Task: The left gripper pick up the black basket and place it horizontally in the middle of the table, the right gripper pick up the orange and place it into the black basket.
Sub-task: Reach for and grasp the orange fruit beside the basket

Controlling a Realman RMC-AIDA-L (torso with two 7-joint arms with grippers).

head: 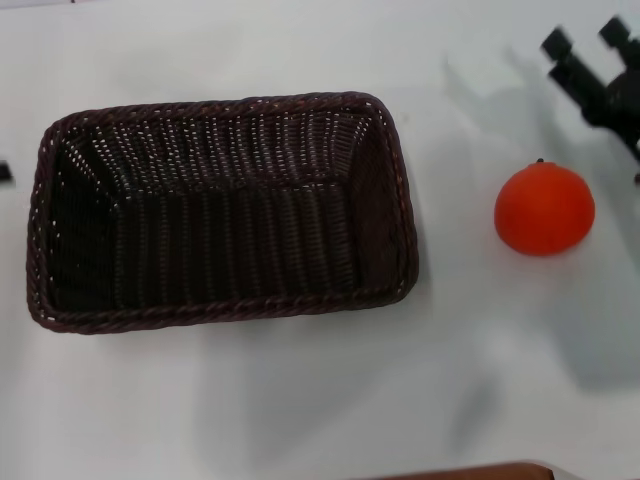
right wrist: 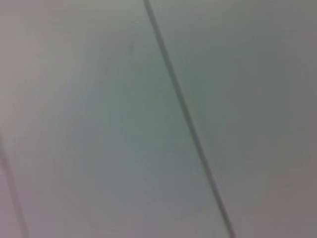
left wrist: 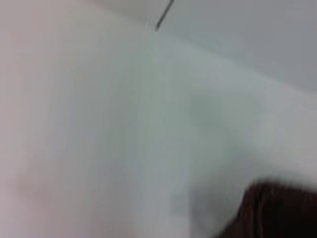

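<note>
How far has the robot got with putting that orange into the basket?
Not far yet. The black basket already lies lengthwise mid-table, empty, with the left claw barely showing at the edge beside it. The orange sits on the table to the basket's right, untouched. The right claw hovers open just beyond it, holding nothing. Grasping the orange and dropping it in remain.

Left end effector [head: 4,171] nearly all cut off at frame edge; right end effector [head: 592,55] partly cropped.
</note>
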